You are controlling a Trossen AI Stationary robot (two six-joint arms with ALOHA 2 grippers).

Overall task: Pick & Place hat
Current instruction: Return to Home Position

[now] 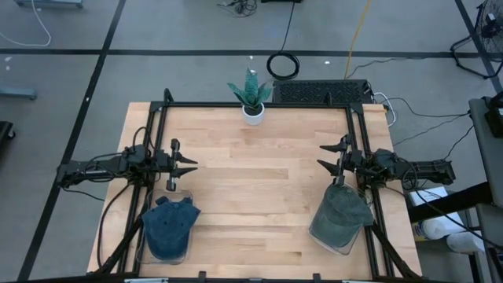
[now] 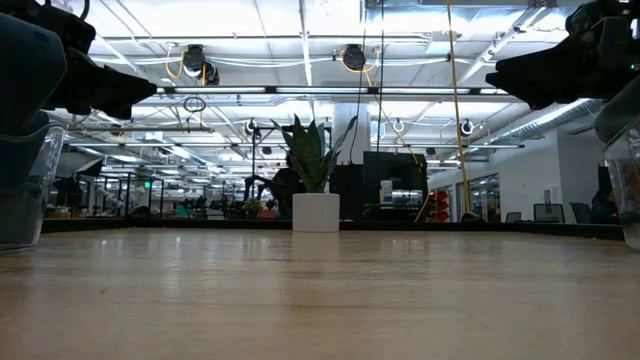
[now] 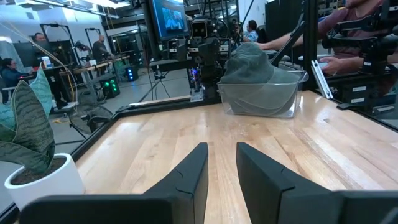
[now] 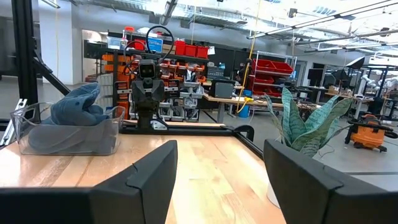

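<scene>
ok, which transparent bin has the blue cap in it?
The left transparent bin: it holds the dark blue cap. The right transparent bin holds a gray cap instead.

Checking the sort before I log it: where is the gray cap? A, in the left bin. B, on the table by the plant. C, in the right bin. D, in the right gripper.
C: the gray cap sits in the right bin; the left bin holds a blue cap, and the right gripper is open and empty.
</scene>
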